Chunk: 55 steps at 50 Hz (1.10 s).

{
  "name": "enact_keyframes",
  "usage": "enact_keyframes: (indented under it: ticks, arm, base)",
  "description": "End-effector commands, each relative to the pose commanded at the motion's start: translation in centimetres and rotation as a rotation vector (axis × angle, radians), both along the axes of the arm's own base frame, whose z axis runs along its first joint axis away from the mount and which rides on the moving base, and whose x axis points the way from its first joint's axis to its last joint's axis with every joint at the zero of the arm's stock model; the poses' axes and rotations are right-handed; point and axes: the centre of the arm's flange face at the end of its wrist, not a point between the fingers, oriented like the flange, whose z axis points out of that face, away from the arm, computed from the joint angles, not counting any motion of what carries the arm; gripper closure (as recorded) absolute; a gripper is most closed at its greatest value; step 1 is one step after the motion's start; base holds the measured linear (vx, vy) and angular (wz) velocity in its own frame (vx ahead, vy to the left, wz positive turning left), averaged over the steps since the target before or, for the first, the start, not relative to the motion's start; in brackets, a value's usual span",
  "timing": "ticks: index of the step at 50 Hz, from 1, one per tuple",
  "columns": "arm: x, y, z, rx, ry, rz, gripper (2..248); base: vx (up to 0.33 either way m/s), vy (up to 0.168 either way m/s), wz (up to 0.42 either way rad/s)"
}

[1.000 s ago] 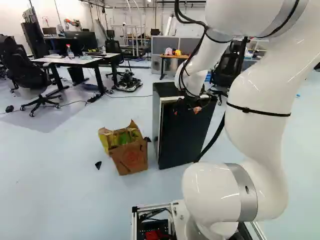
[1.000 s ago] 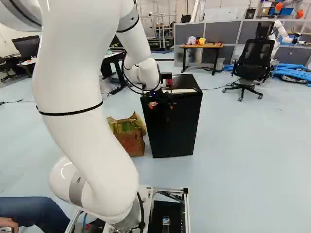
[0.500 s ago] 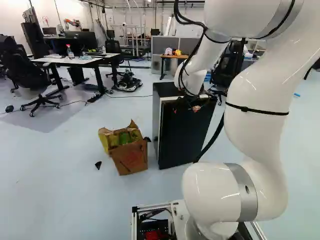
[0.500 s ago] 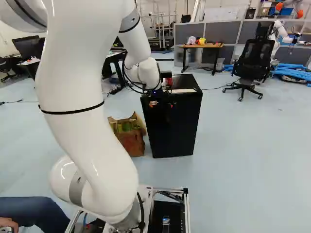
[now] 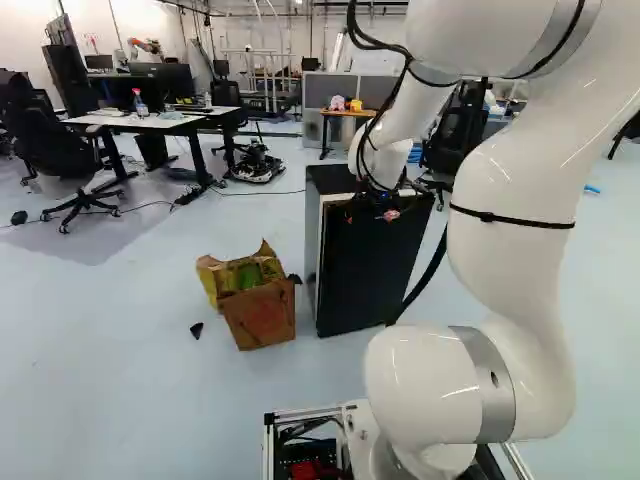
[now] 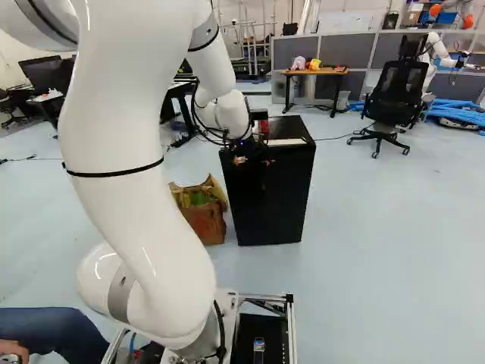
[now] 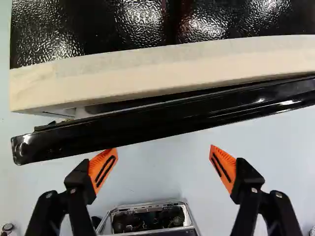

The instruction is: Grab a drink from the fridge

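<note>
The black gripper is at the upper front of the black fridge, which also stands behind the forearm in the left base view. Seen from the wrist, the gripper is open, orange pads wide apart with nothing between them. Just ahead of the fingertips runs the top edge of the fridge door. This door stands slightly ajar: a narrow dark gap parts it from the pale front strip of the fridge body, wider at one end. The fridge's inside and any drink are hidden.
A cardboard box with yellow-green contents sits on the floor beside the fridge. A small dark piece lies near it. On the fridge top, a red item shows beside the wrist. Another robot stands far back.
The arm has shifted slightly, and its gripper sits a little higher against the fridge front. Fridge, box and base have kept their places.
</note>
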Motion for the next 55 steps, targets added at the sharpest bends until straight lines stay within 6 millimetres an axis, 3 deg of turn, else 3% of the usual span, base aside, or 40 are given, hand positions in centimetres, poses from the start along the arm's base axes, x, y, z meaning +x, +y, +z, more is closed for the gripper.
enact_keyframes:
  ticks: [55]
  arm:
    - [0.71, -0.04, 0.36, -0.007, -0.084, 0.005, 3]
  base:
    - [0.000, 0.000, 0.000]
